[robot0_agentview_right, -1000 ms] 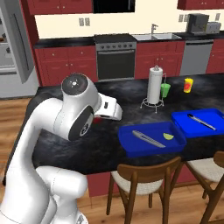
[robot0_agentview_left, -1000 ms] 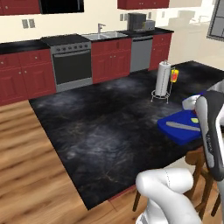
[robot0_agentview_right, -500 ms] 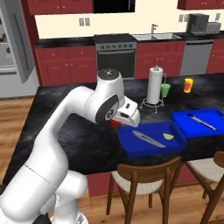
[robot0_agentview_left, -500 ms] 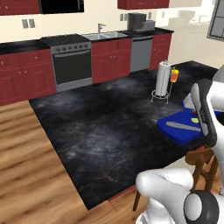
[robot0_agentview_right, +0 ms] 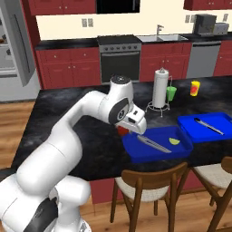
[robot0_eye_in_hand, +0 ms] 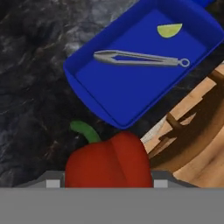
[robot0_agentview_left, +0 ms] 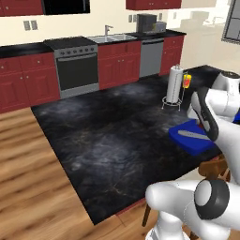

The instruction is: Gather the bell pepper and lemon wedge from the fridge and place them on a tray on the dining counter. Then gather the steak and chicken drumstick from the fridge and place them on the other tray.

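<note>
My gripper (robot0_agentview_right: 128, 128) is shut on a red bell pepper (robot0_eye_in_hand: 109, 161) with a green stem, which hangs low over the dark dining counter (robot0_agentview_right: 68, 118). It hovers just off the left rim of the nearer blue tray (robot0_agentview_right: 146, 153). A yellow lemon wedge (robot0_agentview_right: 175, 141) lies in that tray beside metal tongs (robot0_agentview_right: 153, 144). In the hand view the tray (robot0_eye_in_hand: 131, 94), the lemon wedge (robot0_eye_in_hand: 169, 29) and the tongs (robot0_eye_in_hand: 140, 58) lie just beyond the pepper. The pepper (robot0_agentview_right: 122, 131) shows as a red patch under the hand. Steak and chicken drumstick are out of view.
A second blue tray (robot0_agentview_right: 206, 130) with tongs sits to the right. Behind stand a paper towel holder (robot0_agentview_right: 160, 88), a green cup (robot0_agentview_right: 171, 93) and a yellow bottle (robot0_agentview_right: 195, 88). Wooden chairs (robot0_agentview_right: 149, 188) line the counter's near edge. The fridge (robot0_agentview_right: 11, 45) stands far left.
The arm has swung right across the counter, carrying the bell pepper from the counter's left part to the edge of the nearer tray. The grip has held.
</note>
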